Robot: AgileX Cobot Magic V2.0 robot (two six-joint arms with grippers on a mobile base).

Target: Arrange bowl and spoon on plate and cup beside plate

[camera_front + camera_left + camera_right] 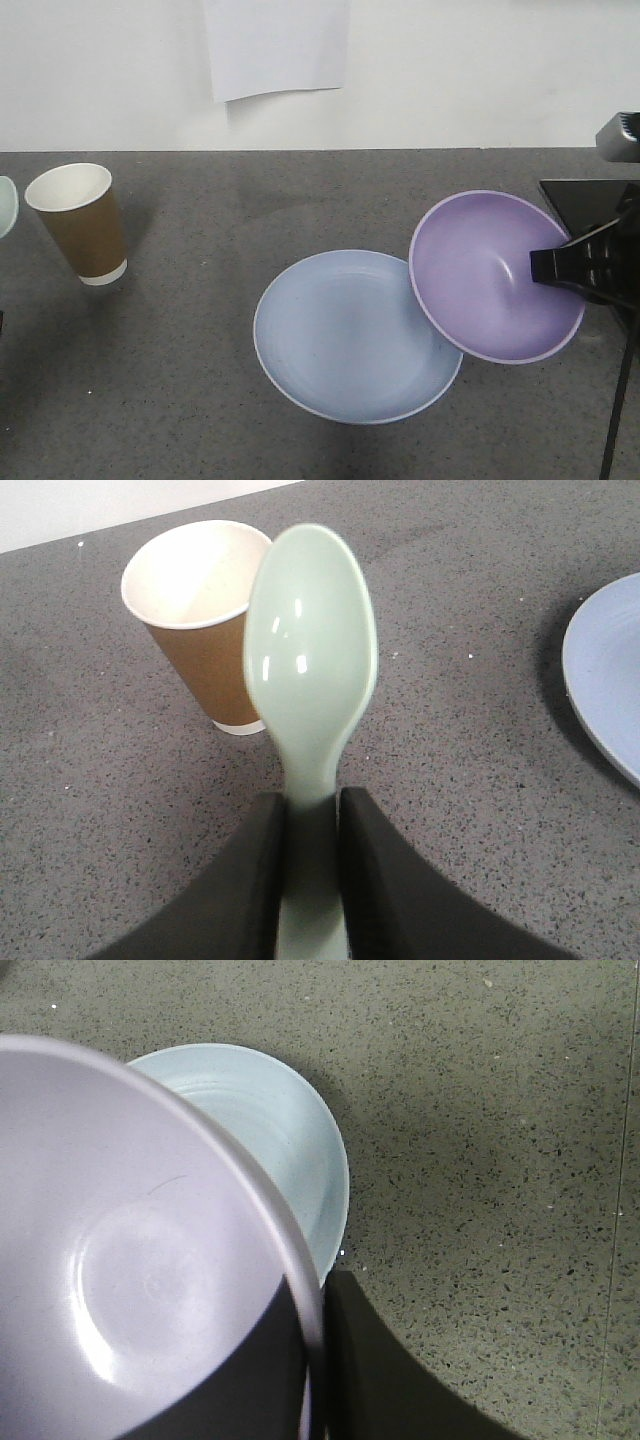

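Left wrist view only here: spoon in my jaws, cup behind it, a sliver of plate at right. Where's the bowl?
Observer: The right gripper holds the bowl by its rim, tilted, overlapping the plate's right edge in the front view.
Operator: Anything on the plate?
Observer: No, its face is bare.
Operator: How does the cup sit relative to the plate?
Observer: The cup stands well off to the plate's left, with bare table between them.
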